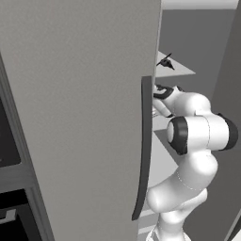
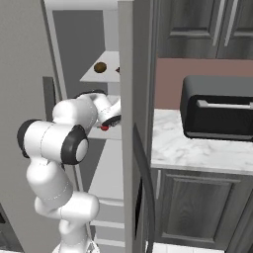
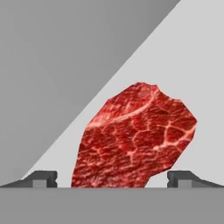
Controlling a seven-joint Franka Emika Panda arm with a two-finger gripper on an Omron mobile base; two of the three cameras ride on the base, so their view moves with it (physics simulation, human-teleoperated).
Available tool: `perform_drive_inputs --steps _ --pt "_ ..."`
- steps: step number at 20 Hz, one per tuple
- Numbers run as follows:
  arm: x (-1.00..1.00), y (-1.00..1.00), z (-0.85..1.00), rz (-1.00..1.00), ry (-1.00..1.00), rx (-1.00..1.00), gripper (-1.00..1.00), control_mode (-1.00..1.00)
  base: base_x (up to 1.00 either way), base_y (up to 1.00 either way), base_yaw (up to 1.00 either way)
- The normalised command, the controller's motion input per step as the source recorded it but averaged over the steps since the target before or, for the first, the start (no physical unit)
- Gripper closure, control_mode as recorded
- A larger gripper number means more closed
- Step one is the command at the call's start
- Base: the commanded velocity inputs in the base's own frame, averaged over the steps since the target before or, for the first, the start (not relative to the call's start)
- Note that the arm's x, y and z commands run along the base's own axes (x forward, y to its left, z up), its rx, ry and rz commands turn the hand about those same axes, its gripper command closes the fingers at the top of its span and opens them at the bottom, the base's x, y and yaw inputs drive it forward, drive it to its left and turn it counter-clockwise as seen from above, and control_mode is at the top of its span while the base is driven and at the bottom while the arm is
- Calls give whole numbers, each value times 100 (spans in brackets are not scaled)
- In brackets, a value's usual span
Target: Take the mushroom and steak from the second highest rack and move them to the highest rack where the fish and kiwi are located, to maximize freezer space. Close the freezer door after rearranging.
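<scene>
Hand view put the steak (image 3: 135, 140) right in front of the gripper (image 3: 112, 178), a marbled red slab lying on the pale-grey second highest rack (image 3: 197, 65). The two dark fingertips (image 3: 43, 178) stood wide apart at either side of the meat's near end, not pressing it, so the jaws were fully open with nothing held. Behind the rack a darker grey wall of the freezer cut across at a slant.

In the right base view the white arm reached into the open freezer, its hand low over the second highest rack (image 2: 112, 134), where a small red bit of the steak (image 2: 104, 128) showed under the wrist. Above it the highest rack (image 2: 91, 76) carried a small brown rounded thing (image 2: 100, 67). A tall grey door (image 2: 129, 123) stood edge-on beside the opening. To the right lay a white marbled counter (image 2: 197, 148) with a black toaster oven (image 2: 217, 113) on it, a reddish-brown backsplash (image 2: 170, 84) behind and dark grey cabinets (image 2: 202, 27) above and below.

In the left base view a broad grey door (image 1: 80, 117) with a long dark curved handle (image 1: 143, 150) hid much of the interior. Past its edge the fish (image 1: 165, 62), thin, black and spiky, lay on the highest rack (image 1: 181, 70), above the arm's wrist.
</scene>
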Motion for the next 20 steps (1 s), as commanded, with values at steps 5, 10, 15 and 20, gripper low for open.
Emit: perform_drive_inputs --steps 5,10,15,20 --pt "-17 29 -47 0 -1 0 -100 -100 0 0 0" --pt "-11 40 -83 0 0 -6 -100 -100 0 0 0" --pt "0 46 -84 0 -4 -8 -100 -100 0 0 0" --pt "-2 43 -78 0 -7 -7 100 -100 0 0 0"
